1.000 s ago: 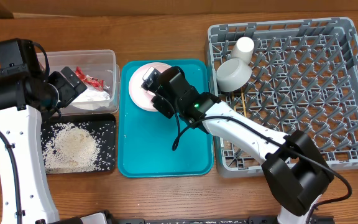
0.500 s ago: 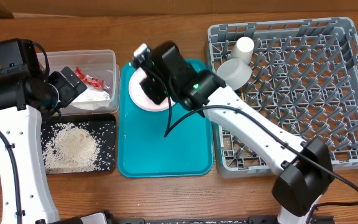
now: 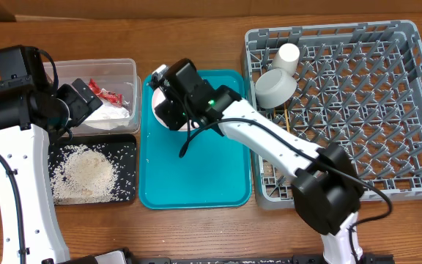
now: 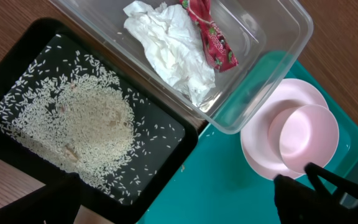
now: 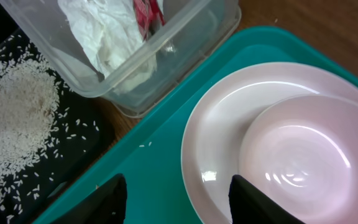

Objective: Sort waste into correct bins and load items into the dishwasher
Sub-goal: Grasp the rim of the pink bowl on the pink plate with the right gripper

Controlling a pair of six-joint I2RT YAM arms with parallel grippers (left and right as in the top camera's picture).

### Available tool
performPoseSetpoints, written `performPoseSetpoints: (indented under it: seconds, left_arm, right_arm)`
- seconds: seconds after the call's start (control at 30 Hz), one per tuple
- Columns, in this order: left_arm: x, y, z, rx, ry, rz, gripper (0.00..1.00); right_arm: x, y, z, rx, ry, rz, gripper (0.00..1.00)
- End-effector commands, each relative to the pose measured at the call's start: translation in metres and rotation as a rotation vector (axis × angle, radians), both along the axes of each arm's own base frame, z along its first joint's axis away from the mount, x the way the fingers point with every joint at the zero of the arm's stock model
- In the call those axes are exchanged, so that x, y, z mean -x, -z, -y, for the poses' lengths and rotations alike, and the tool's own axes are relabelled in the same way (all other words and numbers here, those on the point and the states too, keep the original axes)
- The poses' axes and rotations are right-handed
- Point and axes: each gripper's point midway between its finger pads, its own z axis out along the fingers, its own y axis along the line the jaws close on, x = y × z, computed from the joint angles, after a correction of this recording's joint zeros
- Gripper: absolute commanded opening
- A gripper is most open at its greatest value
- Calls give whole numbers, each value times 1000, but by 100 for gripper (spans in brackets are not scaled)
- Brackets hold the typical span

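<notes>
Pale pink plate (image 5: 219,118) stays on the teal tray (image 5: 157,158). Right gripper (image 5: 179,196) has returned over its rim, released and empty; pickup pending

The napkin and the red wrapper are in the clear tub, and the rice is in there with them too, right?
Not quite. The napkin and the red wrapper are in the clear tub, but the rice is not in there with them. It lies on the black tray beside the tub. The left wrist view shows it.
</notes>
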Motion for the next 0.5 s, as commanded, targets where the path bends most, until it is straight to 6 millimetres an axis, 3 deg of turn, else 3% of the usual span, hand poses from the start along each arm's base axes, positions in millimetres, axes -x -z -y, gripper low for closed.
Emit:
performPoseSetpoints:
  seconds: [0.0, 0.17, 0.47]
  left_arm:
    - [-1, 2, 0, 5, -3, -4, 100]
    - [-1, 2, 0, 5, -3, -4, 100]
    - [-1, 2, 0, 5, -3, -4, 100]
  right_arm:
    - [4, 8, -9, -37, -6, -32, 48]
    - [-8, 18, -4, 2, 39, 5, 27]
    - [-19, 51, -3, 49, 70, 14, 26]
